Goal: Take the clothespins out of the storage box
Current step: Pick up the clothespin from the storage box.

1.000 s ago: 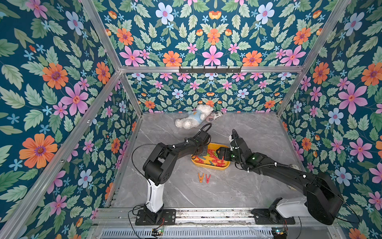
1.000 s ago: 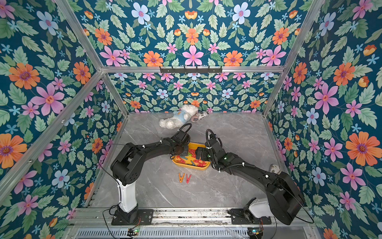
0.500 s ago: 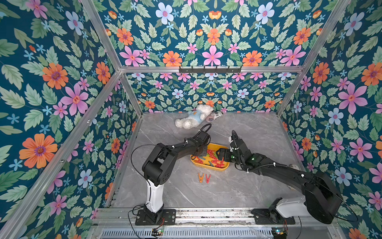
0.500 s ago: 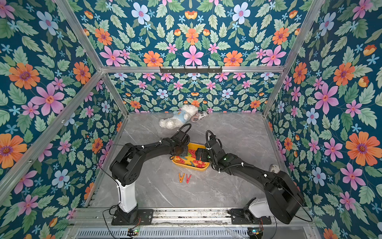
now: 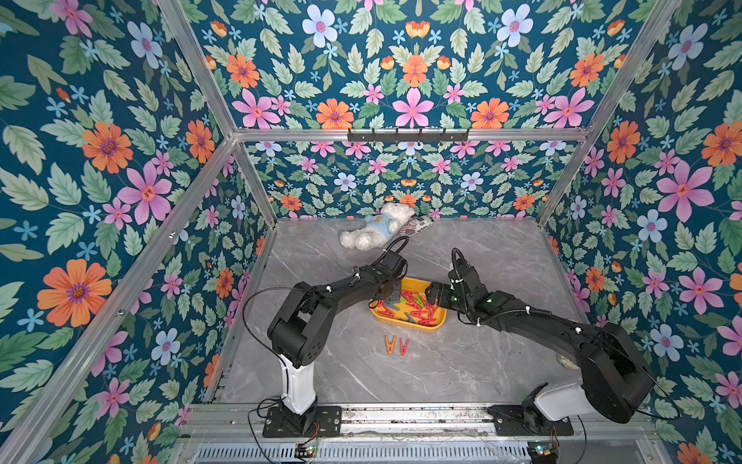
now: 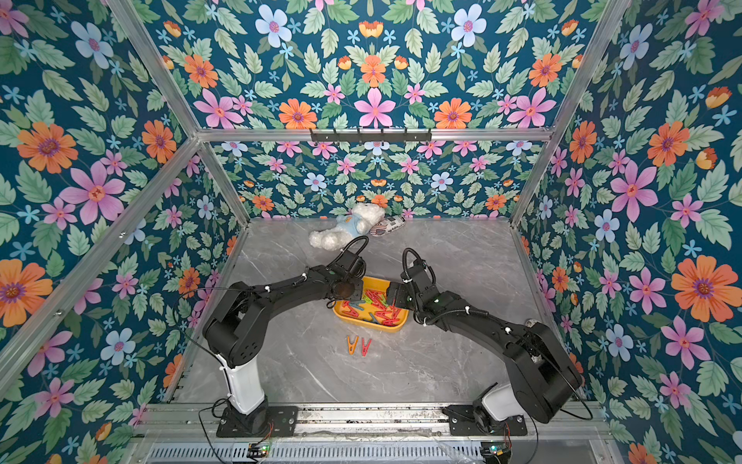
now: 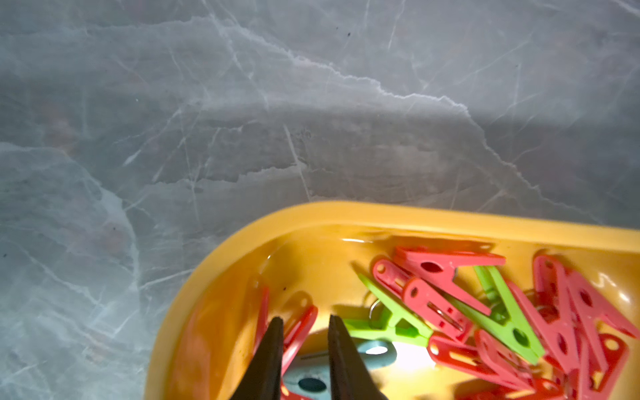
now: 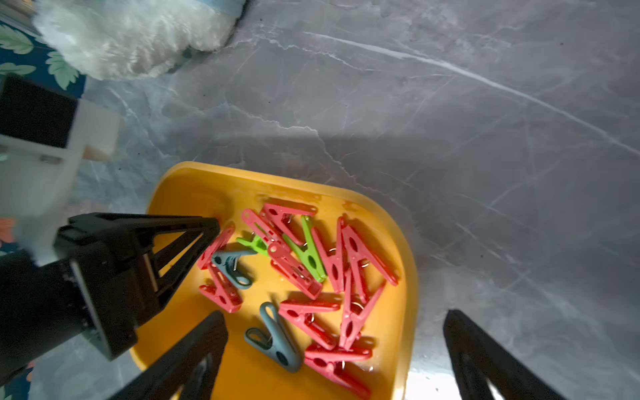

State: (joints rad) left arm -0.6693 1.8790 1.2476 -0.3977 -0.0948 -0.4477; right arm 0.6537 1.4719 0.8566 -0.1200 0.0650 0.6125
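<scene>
Left wrist view, entry one: left gripper (image 7: 304,320), released, a narrow gap between its two dark fingers (image 7: 273,349) and nothing clamped there. We log the tips low inside the storage box (image 7: 346,216). One finger overlaps a red peg, and a grey-blue clothespin (image 7: 311,382) lies beneath the gap. We cannot tell whether the tips touch either peg. Just beside them lies a green clothespin (image 7: 391,325), then the heap of clothespins (image 7: 446,270), mostly red with a second green one, tangled on the yellow floor. Beyond the rim is the grey marbled table (image 7: 242,104).

Right wrist view, entry two: right gripper (image 8: 334,314), spread wide and empty, hovering over one end of the box. One finger is above the yellow floor, the other outside the rim over the table. We count about a dozen pegs in the box: red, two green, two grey-blue. The left gripper's tip reaches in from the opposite side, next to a red peg. Past the far corner shows the white fur of the teddy bear (image 8: 131,38).

Both top views, entry three: the box sits just below the centre of the frame, between the two arms. Below it on the table, outside the box, an orange clothespin (image 5: 390,344) and a red clothespin (image 5: 404,346) lie side by side, apart. The bear lies above centre, by the back wall.
</scene>
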